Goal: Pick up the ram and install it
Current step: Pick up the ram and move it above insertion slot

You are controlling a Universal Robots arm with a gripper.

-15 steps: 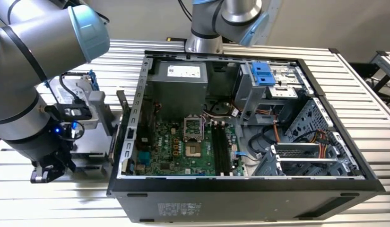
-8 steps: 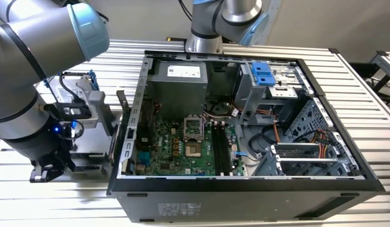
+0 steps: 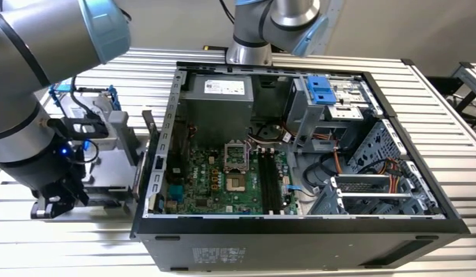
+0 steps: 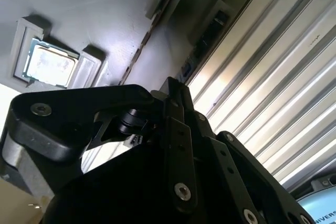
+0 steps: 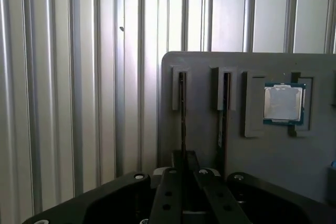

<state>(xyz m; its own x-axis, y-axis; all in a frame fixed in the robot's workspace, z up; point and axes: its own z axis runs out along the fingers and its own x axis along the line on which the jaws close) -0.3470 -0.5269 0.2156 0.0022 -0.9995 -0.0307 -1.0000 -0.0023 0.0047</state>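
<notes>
The ram (image 5: pixel 182 114) stands edge-on in a slot of the grey holder plate (image 5: pixel 205 61), and in the second wrist view the ram (image 4: pixel 149 32) is a thin dark strip. My gripper (image 5: pixel 184 156) is closed on that stick around its middle, over the holder. The second wrist view has the gripper (image 4: pixel 173 90) closed on the stick's middle. In the exterior view my gripper (image 3: pixel 57 202) hangs low at the exterior view's left, beside the open computer case (image 3: pixel 299 228). The black memory slots (image 3: pixel 270 182) lie on the green motherboard.
A second thin stick (image 5: pixel 226 108) stands in the neighbouring slot, and a processor chip (image 5: pixel 283 103) lies in a pocket beyond it. A hard drive in a blue frame (image 3: pixel 83 98) is behind the holder. The case wall (image 3: pixel 157 167) rises between holder and motherboard. The table is ribbed metal (image 5: pixel 63 103).
</notes>
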